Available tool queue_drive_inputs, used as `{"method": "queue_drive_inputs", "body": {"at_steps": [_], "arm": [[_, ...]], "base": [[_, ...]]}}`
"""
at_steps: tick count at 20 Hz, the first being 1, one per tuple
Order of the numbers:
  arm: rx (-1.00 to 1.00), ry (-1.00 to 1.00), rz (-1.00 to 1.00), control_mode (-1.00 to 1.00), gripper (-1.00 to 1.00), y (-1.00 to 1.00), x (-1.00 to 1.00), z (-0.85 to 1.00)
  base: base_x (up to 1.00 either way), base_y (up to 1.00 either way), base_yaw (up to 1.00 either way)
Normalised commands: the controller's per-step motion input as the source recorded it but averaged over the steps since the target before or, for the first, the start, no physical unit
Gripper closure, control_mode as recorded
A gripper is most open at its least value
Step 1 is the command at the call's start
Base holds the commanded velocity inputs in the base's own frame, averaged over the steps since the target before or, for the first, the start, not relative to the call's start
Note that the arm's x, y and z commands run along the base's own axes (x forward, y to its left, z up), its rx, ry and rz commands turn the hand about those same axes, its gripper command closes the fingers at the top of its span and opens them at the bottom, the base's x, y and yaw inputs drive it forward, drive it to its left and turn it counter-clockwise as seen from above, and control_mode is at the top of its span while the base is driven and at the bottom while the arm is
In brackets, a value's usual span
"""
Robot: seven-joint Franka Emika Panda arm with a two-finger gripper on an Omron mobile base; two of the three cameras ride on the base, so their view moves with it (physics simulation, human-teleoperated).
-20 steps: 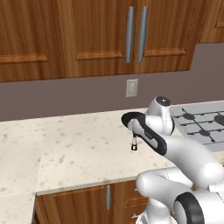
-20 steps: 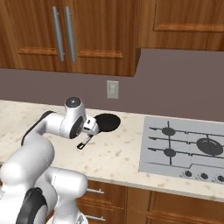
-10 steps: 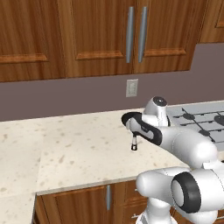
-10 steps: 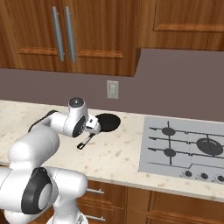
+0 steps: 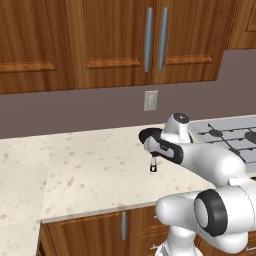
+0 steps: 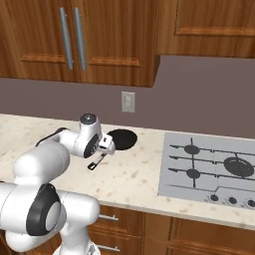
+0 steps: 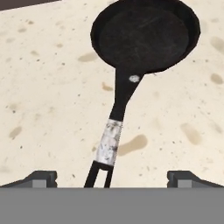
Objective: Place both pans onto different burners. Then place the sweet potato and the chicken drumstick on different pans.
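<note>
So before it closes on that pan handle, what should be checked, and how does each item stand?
1. Gripper open: ok, fingertips stand wide apart.
2. Handle between the fingertips: ok, it runs between them, nearer the left one.
3. Pan flat on the counter: ok.
4. Pan bowl empty: ok, nothing lies in it.
5. Free burner on the cooktop: ok, the rings that show are bare.
6. Fingers low enough to grip the handle: cannot tell.
</note>
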Motion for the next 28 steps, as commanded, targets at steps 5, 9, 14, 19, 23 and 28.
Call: {"method": "queue_drive_inputs", "body": {"at_steps": [5, 9, 14, 19, 23, 28], "arm": [[-0.02, 0.00, 0.00, -1.00, -1.00, 0.00, 0.03, -0.22], [-0.01, 0.00, 0.00, -1.00, -1.00, 0.00, 0.06, -0.20], [0.00, 0.00, 0.00, -1.00, -1.00, 0.00, 0.16, -0.21], [0.00, 0.00, 0.00, -1.00, -1.00, 0.00, 0.20, -0.16], [0.00, 0.00, 0.00, -1.00, -1.00, 0.00, 0.22, -0.12], [0.00, 0.00, 0.00, -1.00, -1.00, 0.00, 0.21, -0.15]], "base": [[0.00, 0.00, 0.00], [0.00, 0.00, 0.00], [0.00, 0.00, 0.00], [0.00, 0.00, 0.00], [0.00, 0.00, 0.00], [0.00, 0.00, 0.00]]}}
